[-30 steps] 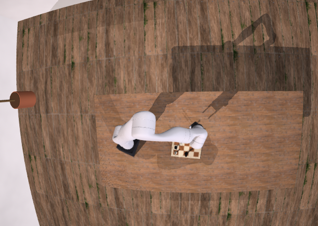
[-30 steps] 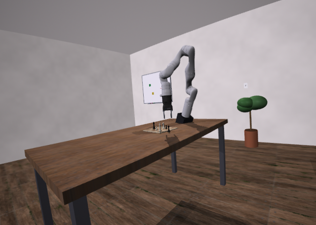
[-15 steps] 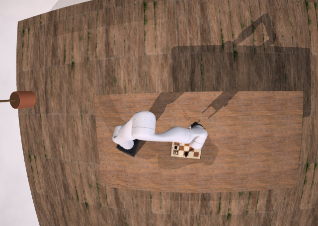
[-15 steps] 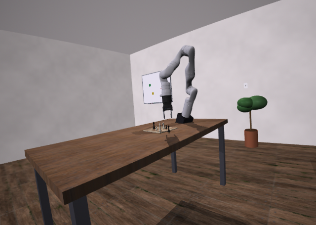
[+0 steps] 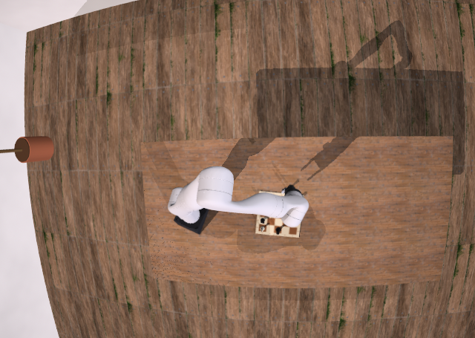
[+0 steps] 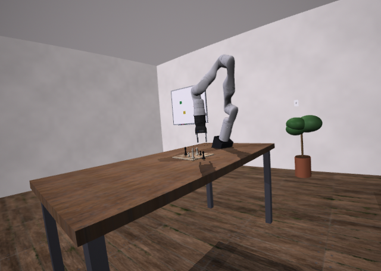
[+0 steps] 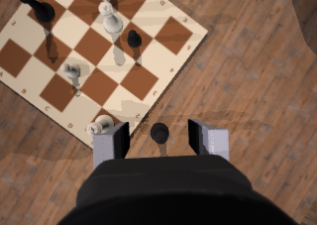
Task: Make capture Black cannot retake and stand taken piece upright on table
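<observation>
My gripper (image 7: 158, 133) (image 6: 201, 137) is open and empty, raised straight above a black piece (image 7: 159, 132). The piece stands upright on the wooden table (image 7: 258, 86) (image 5: 383, 212), just off the edge of the chessboard (image 7: 173, 68) (image 5: 257, 230) (image 6: 180, 157), and no finger touches it. On the board I see a white piece (image 7: 95, 127) at the near corner, a white knight (image 7: 73, 70), a tall white piece (image 7: 110, 19), a black pawn (image 7: 134, 38) and a tall black piece (image 7: 37, 7). In the top view the arm hides much of the board.
The arm's base (image 5: 189, 223) (image 6: 221, 143) stands on the table beside the board. A potted plant (image 6: 303, 166) (image 5: 34, 148) stands on the floor away from the table. A whiteboard (image 6: 183, 106) hangs on the far wall.
</observation>
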